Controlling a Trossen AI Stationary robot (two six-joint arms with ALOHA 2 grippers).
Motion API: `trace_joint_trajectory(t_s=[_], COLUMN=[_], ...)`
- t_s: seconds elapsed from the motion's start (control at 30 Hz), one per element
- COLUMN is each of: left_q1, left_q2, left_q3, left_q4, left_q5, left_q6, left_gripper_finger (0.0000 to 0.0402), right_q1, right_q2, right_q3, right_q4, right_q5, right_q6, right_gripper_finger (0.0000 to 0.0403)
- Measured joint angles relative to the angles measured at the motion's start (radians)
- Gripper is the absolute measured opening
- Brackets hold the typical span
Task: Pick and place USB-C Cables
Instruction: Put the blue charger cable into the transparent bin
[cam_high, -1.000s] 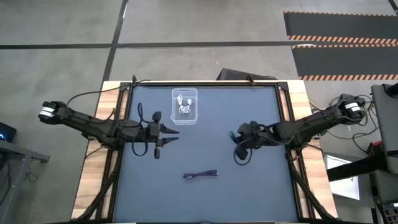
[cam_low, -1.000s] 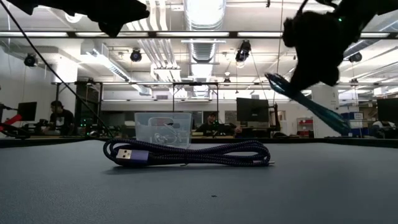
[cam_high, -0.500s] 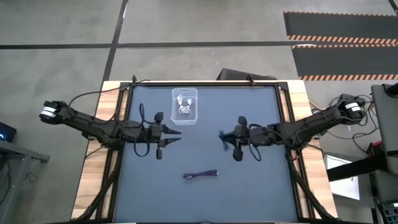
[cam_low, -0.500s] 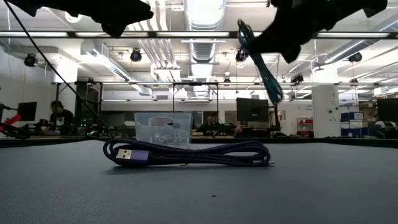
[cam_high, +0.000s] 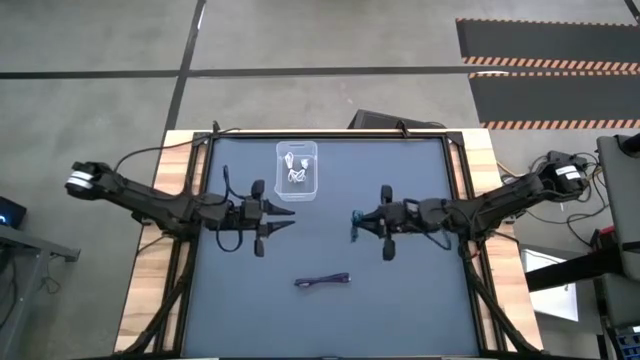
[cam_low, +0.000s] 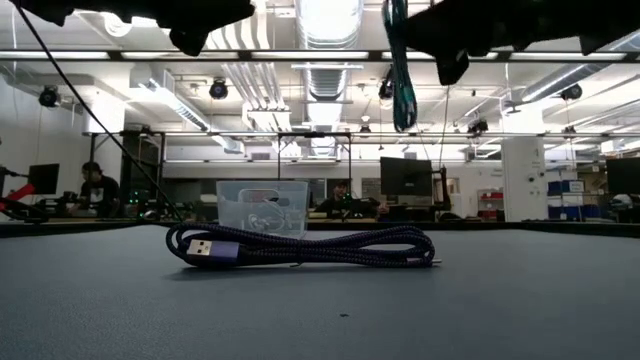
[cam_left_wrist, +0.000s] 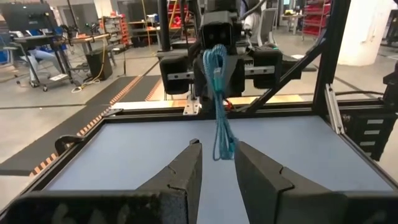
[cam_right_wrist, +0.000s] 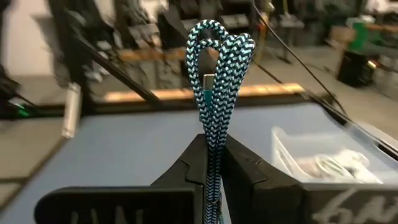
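Observation:
My right gripper (cam_high: 358, 222) is over the middle of the table and is shut on the teal-green USB-C cable (cam_high: 354, 229), a short bundle that also shows in the low view (cam_low: 402, 70). My left gripper (cam_high: 287, 218) faces it from the table's left, open and empty (cam_left_wrist: 214, 163). The dark purple cable (cam_high: 322, 281) lies flat on the mat near the front (cam_low: 300, 245). Two white cables (cam_high: 298, 174) lie in the clear bin (cam_high: 297, 153) at the back. My right gripper pinches the teal-green bundle between its two fingers (cam_right_wrist: 214, 152), partway along its length. The fingers are level and point toward the table's left, across the bundle. The bundle stands upright, its looped end (cam_right_wrist: 219, 37) above the fingers and the rest hanging below (cam_left_wrist: 222, 146), clear of the table.
The clear bin (cam_low: 262, 207) stands on the dark mat behind and to the left of my right gripper. Black wires trail from both arms. Wooden table edges border the mat left and right. People sit at desks in the room behind.
My right gripper has gone toward the table's left with the teal-green cable and has turned at the wrist. The cable, which slanted out below the gripper, now hangs upright and stays clear of the table.

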Motion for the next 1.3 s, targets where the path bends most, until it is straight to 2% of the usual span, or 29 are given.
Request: trace_joint_trajectory(t_s=[0.17,0.47,0.8,1.2,1.3], left_q1=[0.000,0.000,0.001,0.001,0.003], left_q2=[0.074,0.258,0.410,0.433,0.434], left_q3=[0.000,0.006,0.006,0.007,0.007], left_q4=[0.102,0.356,0.593,0.604,0.598], left_q5=[0.000,0.000,0.001,0.022,0.031], left_q6=[0.001,0.001,0.001,-0.002,-0.020], left_gripper_finger=[0.0080,0.0080,0.0080,0.0080,0.0092], right_q1=[-0.032,-0.037,-0.037,-0.043,-0.043], right_q2=[0.000,0.024,0.162,0.264,0.281], right_q3=[-0.030,-0.019,0.042,0.133,0.143], right_q4=[0.118,0.176,0.257,0.257,0.256], right_q5=[-0.102,-0.106,-0.106,-0.106,-0.106], right_q6=[-0.019,-0.068,-0.087,-0.113,-0.113], right_gripper_finger=[0.0019,0.0019,0.0020,0.0020,0.0020])
